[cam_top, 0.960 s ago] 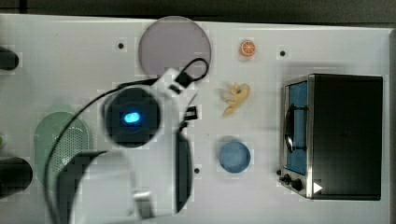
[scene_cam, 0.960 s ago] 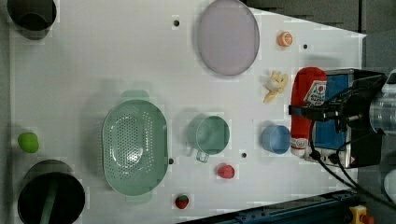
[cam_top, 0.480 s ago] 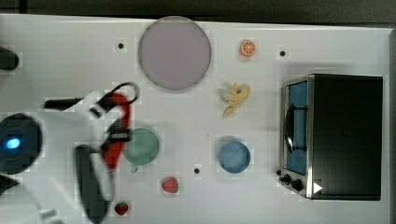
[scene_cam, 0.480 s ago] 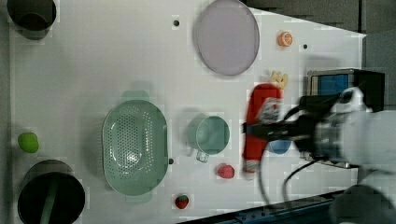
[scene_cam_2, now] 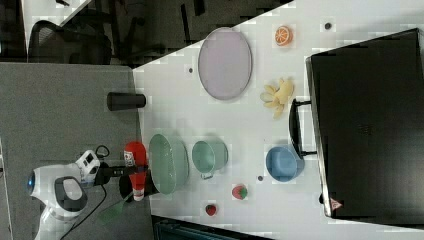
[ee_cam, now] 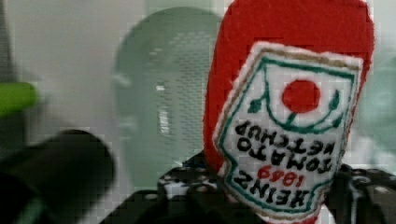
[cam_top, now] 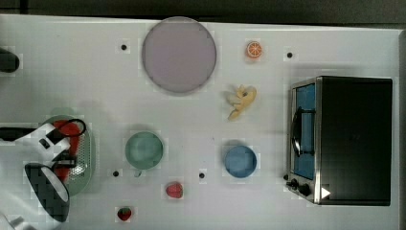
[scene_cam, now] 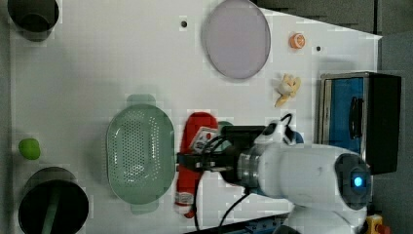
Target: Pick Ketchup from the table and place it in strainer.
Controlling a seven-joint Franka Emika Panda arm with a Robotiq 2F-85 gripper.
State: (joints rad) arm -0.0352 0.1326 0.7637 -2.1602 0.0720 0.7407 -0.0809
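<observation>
A white tabletop carries a toaster oven at three o'clock in the left view and a round lilac plate at twelve. The gripper has its fingers clenched around the middle of the ketchup, a soft red plush bottle with a stitched white label, held clear of the tabletop. In the left view the bottle hangs just beside the strainer, at its three o'clock edge; in the top view it overlaps the basket's rim. The pick looks done; what is left is centring over the strainer and letting go. The strainer is pale mint plastic, oval, with a perforated bottom.
</observation>
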